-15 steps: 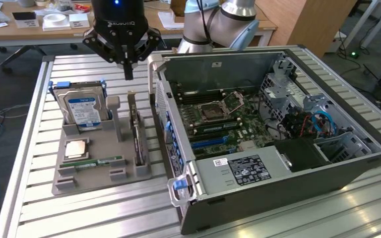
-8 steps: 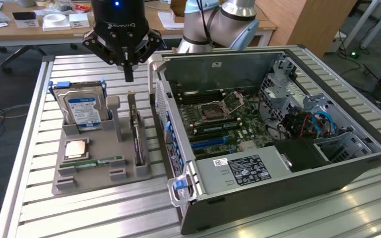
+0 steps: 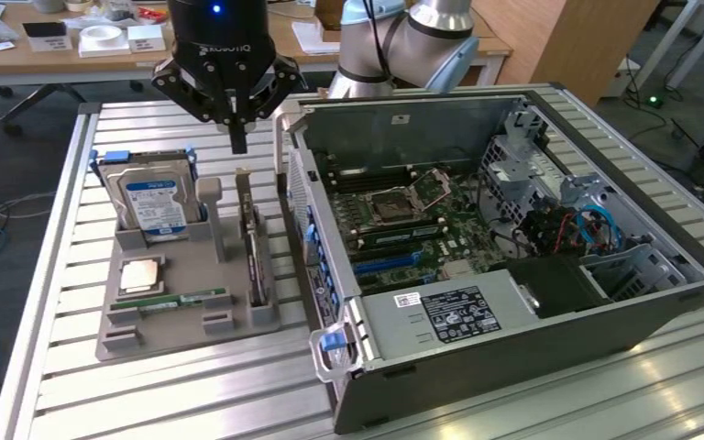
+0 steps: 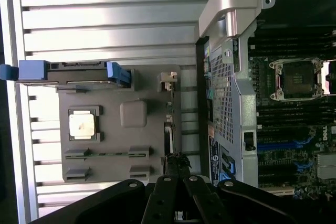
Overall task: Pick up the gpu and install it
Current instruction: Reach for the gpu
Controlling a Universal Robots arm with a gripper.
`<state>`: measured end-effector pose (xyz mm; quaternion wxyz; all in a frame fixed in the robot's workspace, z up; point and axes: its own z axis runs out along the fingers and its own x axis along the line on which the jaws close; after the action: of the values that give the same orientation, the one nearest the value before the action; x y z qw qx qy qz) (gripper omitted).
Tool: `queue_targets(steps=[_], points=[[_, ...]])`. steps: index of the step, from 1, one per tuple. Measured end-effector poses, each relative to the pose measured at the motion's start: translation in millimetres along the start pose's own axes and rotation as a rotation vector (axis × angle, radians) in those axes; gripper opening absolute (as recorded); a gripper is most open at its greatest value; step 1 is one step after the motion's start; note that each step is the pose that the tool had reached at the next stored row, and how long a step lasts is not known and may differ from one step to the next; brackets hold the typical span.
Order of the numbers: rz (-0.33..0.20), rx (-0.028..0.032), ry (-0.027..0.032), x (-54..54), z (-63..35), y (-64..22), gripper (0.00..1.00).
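Exterior view | jaws: squeezed tight, holding nothing, above the grey tray (image 3: 126, 341) | gpu (image 3: 252, 252): stands on its thin edge in a slot on the tray's side nearest the computer case (image 3: 511, 367) | step: reaching; best, I think, to line up over that edge | looks: gpu flat, dark, hard; tray dull plastic; bench (image 3: 181, 396) shiny ribbed metal
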<state>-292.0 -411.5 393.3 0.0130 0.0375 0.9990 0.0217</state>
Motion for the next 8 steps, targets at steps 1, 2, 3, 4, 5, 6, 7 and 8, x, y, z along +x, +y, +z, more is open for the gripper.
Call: queue_targets(steps=[1, 2, 3, 4, 5, 6, 7, 8], points=[[0.0, 0.0, 0.0, 0.0, 0.0, 0.0, 0.11], [0.0, 0.0, 0.0, 0.0, 0.0, -0.1, 0.11], [0.0, 0.0, 0.0, 0.0, 0.0, -0.1, 0.11], [0.0, 0.0, 0.0001, 0.0, 0.0, -0.3, 0.11], [0.0, 0.0, 0.0001, -0.1, 0.0, -0.9, 0.11], [0.0, 0.0, 0.0001, -0.1, -0.1, -1.6, 0.11], [0.0, 0.0, 0.0001, -0.1, -0.1, -2.6, 0.11], [0.0, 0.0, 0.0, -0.1, -0.2, -3.7, 0.11]])
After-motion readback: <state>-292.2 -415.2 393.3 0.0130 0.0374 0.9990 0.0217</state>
